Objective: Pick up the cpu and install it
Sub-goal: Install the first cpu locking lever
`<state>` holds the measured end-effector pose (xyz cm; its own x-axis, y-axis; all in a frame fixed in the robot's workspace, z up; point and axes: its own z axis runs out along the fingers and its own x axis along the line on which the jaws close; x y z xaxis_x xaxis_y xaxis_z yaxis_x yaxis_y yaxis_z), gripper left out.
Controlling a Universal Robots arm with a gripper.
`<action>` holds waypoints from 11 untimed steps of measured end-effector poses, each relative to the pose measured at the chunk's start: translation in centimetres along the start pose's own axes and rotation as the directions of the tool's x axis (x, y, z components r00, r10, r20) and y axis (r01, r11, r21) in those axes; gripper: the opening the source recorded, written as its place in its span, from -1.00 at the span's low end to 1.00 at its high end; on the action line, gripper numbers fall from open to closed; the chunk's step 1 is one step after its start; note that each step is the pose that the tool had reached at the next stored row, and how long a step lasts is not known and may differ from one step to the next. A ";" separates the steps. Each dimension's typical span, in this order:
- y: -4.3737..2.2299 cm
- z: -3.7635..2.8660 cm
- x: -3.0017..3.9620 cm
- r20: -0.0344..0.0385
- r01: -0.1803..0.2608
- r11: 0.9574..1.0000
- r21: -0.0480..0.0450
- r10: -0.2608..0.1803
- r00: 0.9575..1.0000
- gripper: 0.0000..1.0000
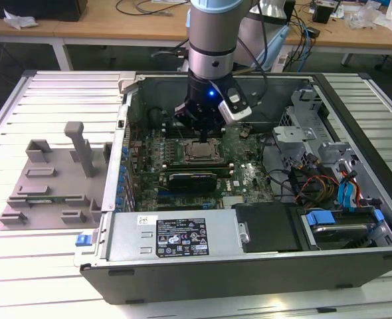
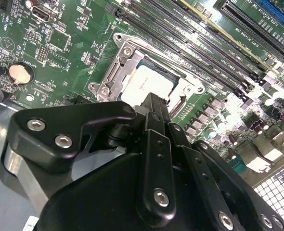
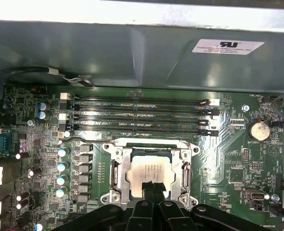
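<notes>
The cpu (image 3: 149, 168), a pale silver square chip, lies flat inside the metal socket frame (image 3: 117, 173) on the green motherboard (image 3: 219, 168). In the second wrist view the cpu (image 2: 149, 83) shows just beyond the black fingertips. My gripper (image 3: 152, 186) hangs directly over the chip's near edge, its two fingers pressed together with nothing between them. In the exterior view the gripper (image 1: 202, 137) points straight down into the open computer case, right above the cpu (image 1: 199, 152). Whether the tips touch the chip I cannot tell.
Several black memory slots (image 3: 139, 118) run beside the socket, with the case wall (image 3: 132, 53) behind them. A power supply (image 1: 176, 234) and a drive cage with cables (image 1: 335, 193) fill the case's near and right sides. A grey fixture tray (image 1: 50, 179) lies outside on the exterior view's left.
</notes>
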<state>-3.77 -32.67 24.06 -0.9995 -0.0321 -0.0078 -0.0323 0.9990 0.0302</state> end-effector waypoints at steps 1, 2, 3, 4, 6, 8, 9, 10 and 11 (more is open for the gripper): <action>0.00 -0.10 0.00 0.000 0.000 1.000 0.000 0.000 1.000 -0.79; 0.00 -0.13 0.00 0.000 0.000 1.000 0.000 0.000 1.000 -0.79; 0.01 -0.16 0.00 0.000 0.000 1.000 0.000 0.000 1.000 -0.79; 0.00 -0.18 0.00 0.000 0.000 1.000 0.000 0.000 1.000 -0.79; 0.01 -0.28 0.00 0.000 0.000 1.000 0.000 0.000 1.000 -0.79; 0.01 -0.39 0.01 0.000 0.000 1.000 0.000 0.000 1.000 -0.79; 0.02 -0.40 0.06 0.000 0.000 1.000 0.000 0.000 1.000 -0.79; 0.04 -0.40 0.22 0.000 0.000 1.000 0.000 0.000 1.000 -0.79; 0.05 -0.40 0.33 0.000 0.000 1.000 0.000 0.000 1.000 -0.79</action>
<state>-4.10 -32.64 24.46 -0.9995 -0.0321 -0.0078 -0.0324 0.9990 0.0301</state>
